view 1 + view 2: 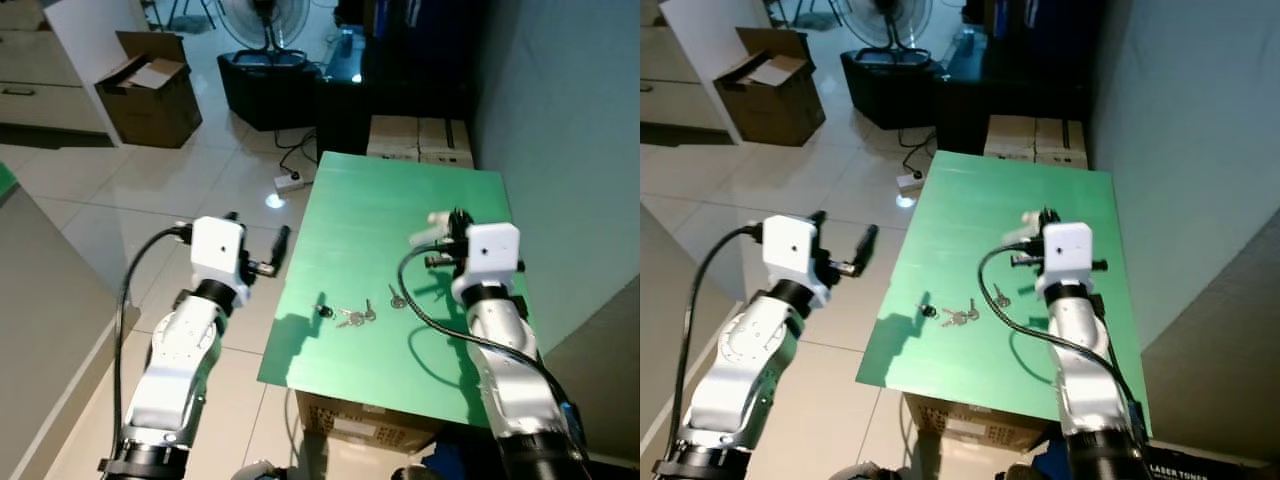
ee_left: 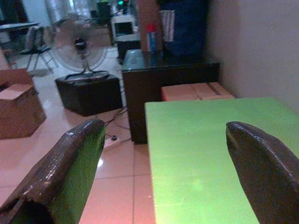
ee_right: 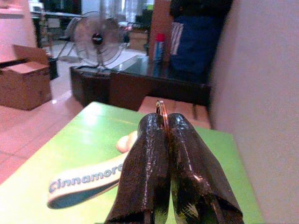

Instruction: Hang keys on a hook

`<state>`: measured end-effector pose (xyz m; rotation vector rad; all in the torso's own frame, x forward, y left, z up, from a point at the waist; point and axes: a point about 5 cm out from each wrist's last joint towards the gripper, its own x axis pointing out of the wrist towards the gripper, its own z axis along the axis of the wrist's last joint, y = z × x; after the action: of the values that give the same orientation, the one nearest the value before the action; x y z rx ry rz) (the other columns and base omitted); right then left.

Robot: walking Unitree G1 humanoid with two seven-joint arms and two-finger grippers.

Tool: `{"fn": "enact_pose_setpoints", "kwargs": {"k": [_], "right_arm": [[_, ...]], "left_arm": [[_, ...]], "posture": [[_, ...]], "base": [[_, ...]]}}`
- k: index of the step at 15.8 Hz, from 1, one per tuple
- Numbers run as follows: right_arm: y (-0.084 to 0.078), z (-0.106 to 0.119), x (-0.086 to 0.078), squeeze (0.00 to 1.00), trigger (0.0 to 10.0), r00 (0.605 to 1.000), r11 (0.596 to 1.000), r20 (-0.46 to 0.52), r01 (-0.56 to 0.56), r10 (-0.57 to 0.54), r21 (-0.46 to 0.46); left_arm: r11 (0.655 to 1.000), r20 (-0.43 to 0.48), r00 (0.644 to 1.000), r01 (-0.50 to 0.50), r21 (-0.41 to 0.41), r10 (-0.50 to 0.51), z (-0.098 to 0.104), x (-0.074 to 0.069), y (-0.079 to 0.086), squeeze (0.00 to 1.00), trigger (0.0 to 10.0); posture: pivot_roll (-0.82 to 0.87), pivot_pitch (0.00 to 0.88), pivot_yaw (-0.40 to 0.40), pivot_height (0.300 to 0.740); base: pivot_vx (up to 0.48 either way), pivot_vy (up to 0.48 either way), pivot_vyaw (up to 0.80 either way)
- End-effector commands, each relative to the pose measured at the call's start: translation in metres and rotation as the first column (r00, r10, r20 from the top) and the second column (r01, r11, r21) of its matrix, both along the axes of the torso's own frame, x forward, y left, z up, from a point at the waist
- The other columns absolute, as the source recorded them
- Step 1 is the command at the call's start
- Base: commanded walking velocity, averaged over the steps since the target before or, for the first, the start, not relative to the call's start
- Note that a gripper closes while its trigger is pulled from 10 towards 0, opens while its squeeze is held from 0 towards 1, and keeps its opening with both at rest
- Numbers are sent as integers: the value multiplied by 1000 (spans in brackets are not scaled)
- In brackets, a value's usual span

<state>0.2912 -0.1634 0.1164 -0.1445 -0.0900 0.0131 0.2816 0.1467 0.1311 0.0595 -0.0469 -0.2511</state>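
A bunch of keys point(image 1: 352, 316) lies loose on the green table point(image 1: 400, 190) near its front edge, with a small black fob point(image 1: 323, 311) to its left and a single key point(image 1: 397, 297) to its right. My right gripper point(image 1: 447, 236) hovers over the table's right side, shut on a copper key ring point(image 3: 162, 111). A white strap point(image 3: 86, 181) printed "Cinnamor" hangs from that ring. My left gripper point(image 1: 258, 230) stands open over the floor just off the table's left edge, with nothing between its fingers point(image 2: 77, 154).
A grey wall point(image 1: 570, 150) runs along the table's right side. Behind the table stand a dark cabinet point(image 1: 345, 100) and tan boxes point(image 1: 420, 135). A fan point(image 1: 265, 20) stands on a black box, and an open cardboard box point(image 1: 150, 95) and a power strip point(image 1: 290, 182) are on the tiled floor.
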Motion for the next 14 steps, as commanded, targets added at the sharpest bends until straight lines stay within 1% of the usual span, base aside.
{"fn": "enact_pose_setpoints", "kwargs": {"k": [1, 2, 3, 4, 6, 7, 8, 9, 11, 12, 13, 14], "right_arm": [[4, 8, -1, 0, 10000, 999, 999, 2, -42, 42, 2], [6, 9, -2, 0, 10000, 999, 999, 1, -50, 50, -4], [12, 13, -2, 0, 10000, 995, 995, 8, -100, 100, 2], [19, 15, -3, 0, 10000, 988, 988, 11, -153, 153, 17], [27, 10, -4, 0, 10000, 976, 976, -33, -217, 217, -3], [31, 7, -3, 0, 10000, 967, 968, -54, -249, 248, -11], [32, 6, -2, 0, 10000, 964, 966, -60, -259, 258, -11], [32, 5, 0, 0, 10000, 962, 964, -69, -266, 265, -14], [30, 3, 3, 0, 10000, 958, 962, -87, -274, 273, -6], [30, 2, 6, 0, 10000, 956, 961, -94, -278, 277, 3], [30, 1, 8, 0, 10000, 956, 961, -97, -277, 276, 8], [30, -1, 8, 0, 10000, 958, 963, -100, -269, 270, 27]], "left_arm": [[1000, -16, 1000, -22, 3, 22, 1, 3, 0, 0, 10000], [999, -25, 999, -33, 7, 33, -1, 3, 0, 0, 10000], [998, -51, 997, -61, 19, 62, -7, 1, 0, 0, 10000], [995, -63, 993, -96, 35, 98, -11, -2, 1, 0, 10000], [985, -66, 983, -168, 49, 171, -13, -4, 6, 0, 10000], [977, -71, 975, -204, 65, 209, -14, -6, 11, 0, 10000], [973, -79, 972, -217, 77, 223, -16, -8, 14, 0, 10000], [971, -76, 972, -216, 106, 224, -17, -11, 17, 0, 10000], [964, -43, 979, -188, 187, 199, -12, -15, 17, 0, 10000], [965, -30, 983, -172, 198, 181, -9, -15, 16, 0, 10000], [965, -26, 982, -179, 194, 187, -7, -12, 16, 0, 10000], [960, -20, 977, -205, 193, 213, -5, -6, 19, 0, 10000]], "posture": [[-100, 0, 74, 740], [-100, 0, 74, 740], [-101, 0, 60, 740], [-93, 0, 28, 740], [-67, 0, -13, 740], [-55, 0, -33, 740], [-50, 0, -41, 740], [-50, 0, -41, 740], [-20, 0, -61, 740], [-19, 0, -60, 740], [-15, 0, -53, 740], [-14, 0, -43, 740]], "base": [[0, 0, 0], [0, 0, 569], [0, 0, 800], [0, 0, 800], [0, 0, 800], [0, 0, 800], [0, 0, 800], [0, 0, 800], [0, 0, 800], [0, 0, 800], [0, 0, 800], [0, 0, 800]]}}
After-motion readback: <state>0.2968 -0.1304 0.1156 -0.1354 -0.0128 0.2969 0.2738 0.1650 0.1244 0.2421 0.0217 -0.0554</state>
